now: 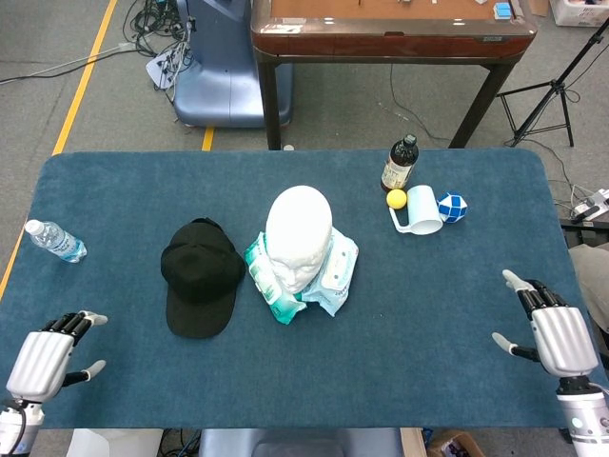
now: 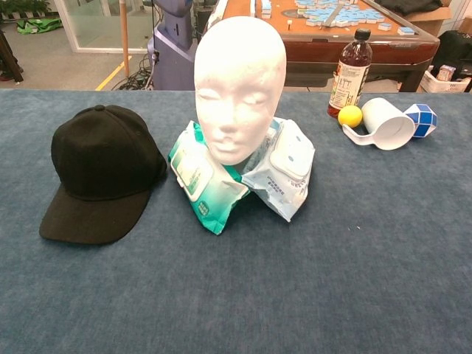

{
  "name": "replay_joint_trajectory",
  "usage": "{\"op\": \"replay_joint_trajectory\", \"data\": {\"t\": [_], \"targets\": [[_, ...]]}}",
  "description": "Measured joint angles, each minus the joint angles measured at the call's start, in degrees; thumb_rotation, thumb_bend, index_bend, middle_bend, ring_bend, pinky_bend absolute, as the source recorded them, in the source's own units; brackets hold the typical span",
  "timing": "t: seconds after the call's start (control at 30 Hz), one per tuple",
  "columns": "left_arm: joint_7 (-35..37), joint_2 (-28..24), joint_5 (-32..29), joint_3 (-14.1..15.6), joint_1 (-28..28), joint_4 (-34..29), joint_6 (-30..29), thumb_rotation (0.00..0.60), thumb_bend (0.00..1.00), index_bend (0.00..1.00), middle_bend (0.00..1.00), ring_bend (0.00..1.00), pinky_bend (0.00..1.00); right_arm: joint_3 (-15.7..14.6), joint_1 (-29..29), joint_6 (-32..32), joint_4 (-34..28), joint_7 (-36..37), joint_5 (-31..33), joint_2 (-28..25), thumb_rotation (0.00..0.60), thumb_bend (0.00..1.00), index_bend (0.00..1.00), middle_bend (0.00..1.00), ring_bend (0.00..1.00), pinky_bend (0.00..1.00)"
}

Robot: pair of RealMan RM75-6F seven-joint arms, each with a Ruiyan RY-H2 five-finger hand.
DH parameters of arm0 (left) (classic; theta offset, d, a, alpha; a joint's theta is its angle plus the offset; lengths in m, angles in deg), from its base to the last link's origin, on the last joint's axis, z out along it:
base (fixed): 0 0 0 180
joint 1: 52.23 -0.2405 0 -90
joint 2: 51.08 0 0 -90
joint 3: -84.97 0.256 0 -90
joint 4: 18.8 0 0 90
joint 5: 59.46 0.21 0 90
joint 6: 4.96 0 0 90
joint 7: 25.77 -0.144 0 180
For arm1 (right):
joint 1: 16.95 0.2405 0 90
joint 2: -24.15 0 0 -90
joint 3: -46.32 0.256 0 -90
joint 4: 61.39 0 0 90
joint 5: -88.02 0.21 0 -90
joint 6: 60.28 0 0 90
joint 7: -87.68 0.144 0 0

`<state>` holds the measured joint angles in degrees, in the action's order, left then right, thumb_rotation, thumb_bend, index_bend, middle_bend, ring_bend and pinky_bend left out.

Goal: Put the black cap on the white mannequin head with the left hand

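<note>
- While it holds nothing, the left robot hand (image 1: pixel 43 363) sits at the near left corner of the bench (image 1: pixel 457 314), fingers spread apart, well clear of the cap.
- The right robot hand (image 1: pixel 555 333) sits at the near right edge, also empty with fingers apart.
- The black cap (image 1: pixel 200 277) lies flat on the bench, brim toward the robot, just left of the white mannequin head (image 1: pixel 299 236).
- The head stands upright, face toward the robot, on two packs of wipes (image 2: pixel 243 181).
- A water bottle (image 1: pixel 55 241) stands near the left edge.
- Far right stand a dark bottle (image 1: pixel 400 164), a yellow ball (image 1: pixel 396 198), a tipped white mug (image 1: pixel 422 210) and a blue-and-white ball (image 1: pixel 453 207).
</note>
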<state>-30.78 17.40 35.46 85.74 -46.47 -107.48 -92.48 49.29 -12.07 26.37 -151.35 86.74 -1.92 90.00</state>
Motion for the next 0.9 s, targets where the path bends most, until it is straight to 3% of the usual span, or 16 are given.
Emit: {"op": "replay_joint_trajectory", "data": {"t": [0.13, 0.33, 0.9], "targets": [[-0.7, 2.2, 3.8, 0.4, 0.5, 0.5, -1.7, 0.600, 0.09, 0.47, 0.56, 0.40, 0.60, -0.1, 0.1, -0.5, 0.0, 0.0, 0.2, -0.1, 0.600, 0.00, 0.11, 0.28, 0.21, 0.39], [-3.5, 4.8, 5.8, 0.3, 2.4, 0.6, -0.3, 0.600, 0.09, 0.50, 0.64, 0.42, 0.60, 0.0, 0.2, -0.5, -0.3, 0.4, 0.2, -0.6, 0.600, 0.00, 0.11, 0.28, 0.21, 0.39], [-14.9, 13.9, 0.6, -2.2, 9.6, 0.2, 12.2, 0.600, 0.08, 0.49, 0.68, 0.43, 0.60, 0.3, 0.4, -1.0, -0.1, 3.0, 1.1, -1.7, 0.600, 0.00, 0.11, 0.28, 0.21, 0.39]]}}
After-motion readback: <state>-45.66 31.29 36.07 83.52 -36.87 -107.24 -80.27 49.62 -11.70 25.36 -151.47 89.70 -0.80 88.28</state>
